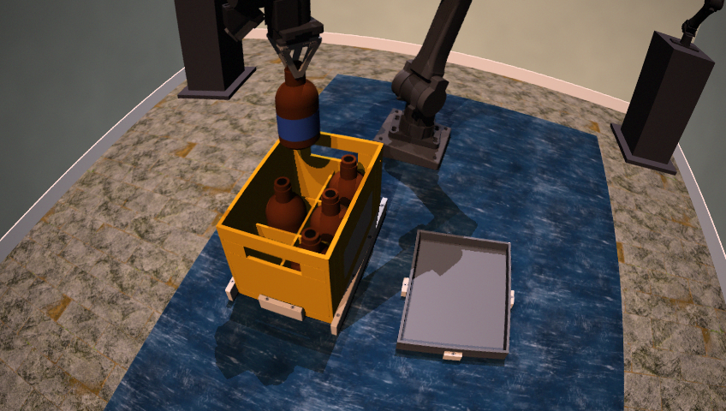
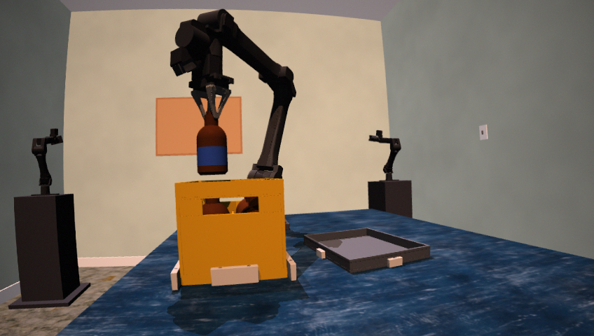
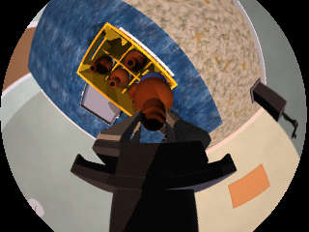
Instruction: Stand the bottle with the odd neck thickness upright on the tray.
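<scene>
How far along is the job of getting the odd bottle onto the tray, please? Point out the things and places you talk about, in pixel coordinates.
Done: one bottle [image 1: 297, 109] [image 2: 211, 141] [image 3: 154, 94] is out, its base above the crate [image 1: 285, 285] [image 2: 233, 245] [image 3: 93, 79]; four others remain inside.
In hand: the gripper [image 1: 297, 71] [image 2: 211, 114] [image 3: 153, 114] grips its neck.
Left: standing it on the bare tray [image 1: 458, 305] [image 2: 360, 247] [image 3: 98, 103] and releasing. Whether its neck differs, I cannot tell.

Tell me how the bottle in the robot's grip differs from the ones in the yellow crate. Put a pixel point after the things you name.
The held bottle [image 1: 298, 109] [image 2: 211, 139] [image 3: 154, 94] hangs in the air above the crate [image 1: 285, 290] [image 2: 233, 245], while the four crate bottles [image 1: 285, 208] [image 1: 348, 178] [image 1: 330, 213] [image 1: 310, 240] stand inside it. The gripper [image 1: 298, 74] [image 2: 211, 116] [image 3: 153, 114] is shut on the held bottle's neck; nothing grips the crate bottles. All five are brown, upright and narrow-necked.
</scene>
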Tool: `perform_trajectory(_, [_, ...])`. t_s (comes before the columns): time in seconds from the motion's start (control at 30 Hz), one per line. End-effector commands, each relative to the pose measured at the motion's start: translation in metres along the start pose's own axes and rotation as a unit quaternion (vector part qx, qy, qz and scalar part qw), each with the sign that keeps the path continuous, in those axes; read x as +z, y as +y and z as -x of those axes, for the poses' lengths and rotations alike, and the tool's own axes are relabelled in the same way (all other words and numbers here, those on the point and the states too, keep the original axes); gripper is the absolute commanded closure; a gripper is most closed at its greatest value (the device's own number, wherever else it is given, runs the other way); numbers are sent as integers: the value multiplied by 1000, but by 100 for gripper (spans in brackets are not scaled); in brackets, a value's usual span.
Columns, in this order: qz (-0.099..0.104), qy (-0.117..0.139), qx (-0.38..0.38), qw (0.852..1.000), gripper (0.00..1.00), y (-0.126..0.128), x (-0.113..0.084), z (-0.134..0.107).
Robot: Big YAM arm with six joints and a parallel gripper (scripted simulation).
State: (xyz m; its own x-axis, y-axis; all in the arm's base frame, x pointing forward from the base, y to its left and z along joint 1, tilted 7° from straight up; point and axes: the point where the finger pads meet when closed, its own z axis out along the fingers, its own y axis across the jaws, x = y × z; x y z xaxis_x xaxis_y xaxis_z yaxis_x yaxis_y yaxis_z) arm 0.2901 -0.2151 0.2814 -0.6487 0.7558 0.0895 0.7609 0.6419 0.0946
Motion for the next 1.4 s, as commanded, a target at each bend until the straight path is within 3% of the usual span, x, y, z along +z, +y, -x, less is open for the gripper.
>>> perform_trajectory(0.0, [3, -29, -4, 1000, 100, 4, -26, 11])
perform_trajectory(0.73, [6, -37, -1, 999, 100, 10, -33, 3])
perform_trajectory(1.37, [6, -28, -4, 1000, 100, 23, -25, -6])
